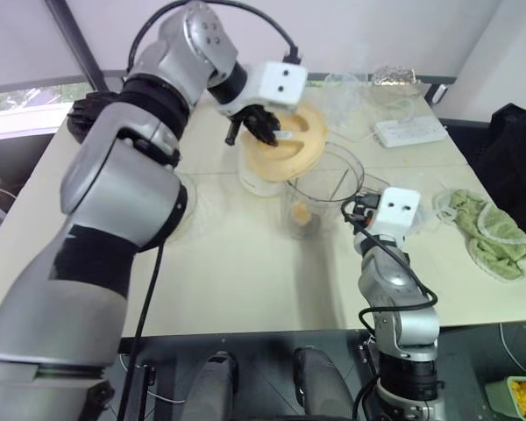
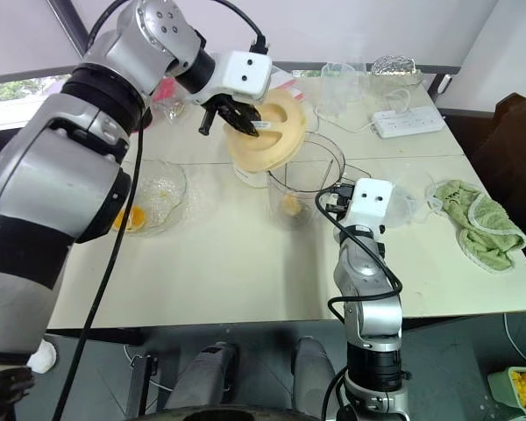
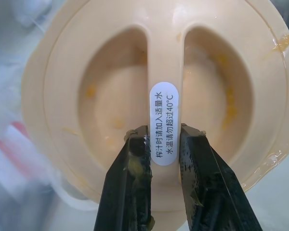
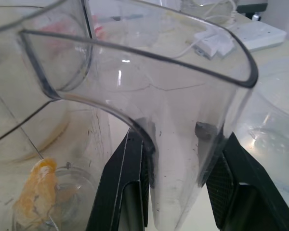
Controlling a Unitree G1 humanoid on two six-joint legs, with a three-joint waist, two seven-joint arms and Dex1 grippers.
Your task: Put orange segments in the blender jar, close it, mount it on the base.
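Standing on the cream surface [image 2: 245,272], the blender jar [image 2: 329,167] holds an orange segment [image 4: 36,187], its handle clamped between the fingers of the right gripper [image 4: 180,144]. The left gripper [image 3: 164,132] pinches the tilted lid [image 3: 111,96] by its middle ridge. A green cloth [image 2: 473,224] lies rightward.

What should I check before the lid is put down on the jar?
1. Left hand grips the lid: ok, fingers shut on its middle ridge.
2. Right hand steadies the jar: ok, fingers clasp its handle.
3. Orange piece inside the jar: ok, it lies at the bottom.
4. Jar mouth free: ok, nothing lies across it.
5. Lid level and centred over the jar: not ok, it is tilted and off to one side.
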